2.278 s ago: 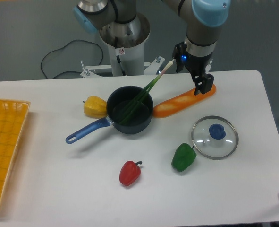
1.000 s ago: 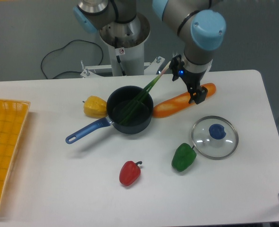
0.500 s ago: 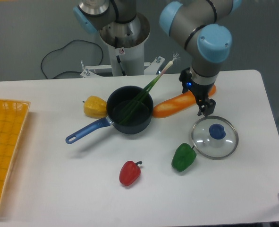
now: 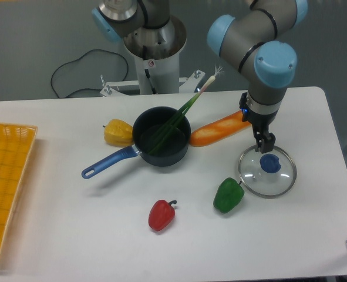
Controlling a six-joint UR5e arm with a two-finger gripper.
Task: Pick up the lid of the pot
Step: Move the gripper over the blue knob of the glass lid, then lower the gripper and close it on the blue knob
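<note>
White tabletop point(image 4: 103, 235) on my feed, grey wall point(image 4: 20, 47) behind it, and the pot lid point(image 4: 259, 181) is lying flat over on the right side, just beyond the green pepper point(image 4: 228, 195) and well apart from the black pot point(image 4: 161, 158). Looks like clear glass with a metal rim, so my guess is moderately heavy for its size, totally stiff, and slippery if I try to pinch the glass. Wouldn't want to knock it either, could chip. I'd go for the blue knob point(image 4: 270, 163) in the middle, straight down, one finger each side. It's roundish, so an off-centre pinch could let the lid tilt or swing.

Gripper point(image 4: 255, 126) has its two fingers spread with nothing between them, and it's hanging near the lid's far edge. Can't really judge height from this one camera, sorry. Compared with the earliest frame, when it was further back and to the left in the view, it's come over much closer to the knob. Lid hasn't budged.
</note>
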